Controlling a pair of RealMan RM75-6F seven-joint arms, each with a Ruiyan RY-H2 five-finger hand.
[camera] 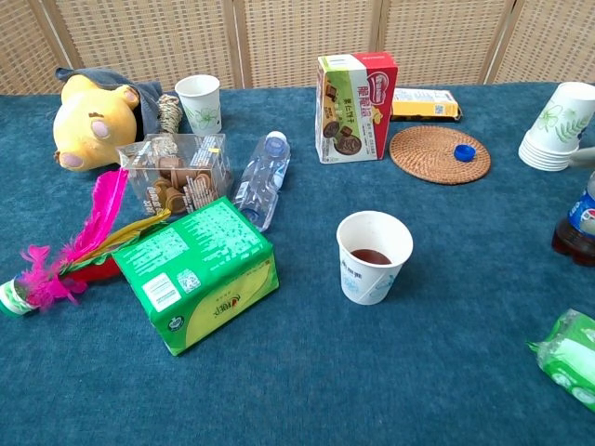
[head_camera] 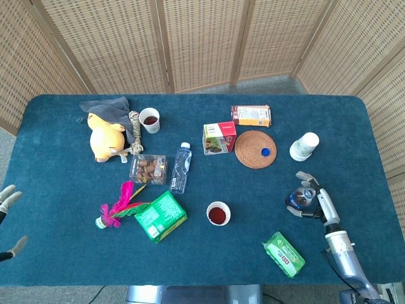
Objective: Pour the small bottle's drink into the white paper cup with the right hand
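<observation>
The small bottle [head_camera: 299, 197] stands upright on the blue table near the right edge, uncapped, with dark drink in its base. My right hand [head_camera: 311, 193] is open around it, with fingers on both sides. In the chest view the bottle [camera: 578, 221] shows at the right border. The white paper cup [head_camera: 218, 213] with dark drink in it [camera: 374, 255] stands mid-table, well left of the bottle. My left hand [head_camera: 9, 197] sits at the table's left edge with its fingers spread, holding nothing.
A stack of paper cups [head_camera: 305, 145] stands behind the bottle, and a green packet [head_camera: 284, 254] lies in front of it. A woven coaster [head_camera: 255, 149] carries a blue cap [head_camera: 266, 151]. A green box [head_camera: 161, 216], a lying water bottle [head_camera: 181, 167] and a second filled cup [head_camera: 150, 119] are to the left.
</observation>
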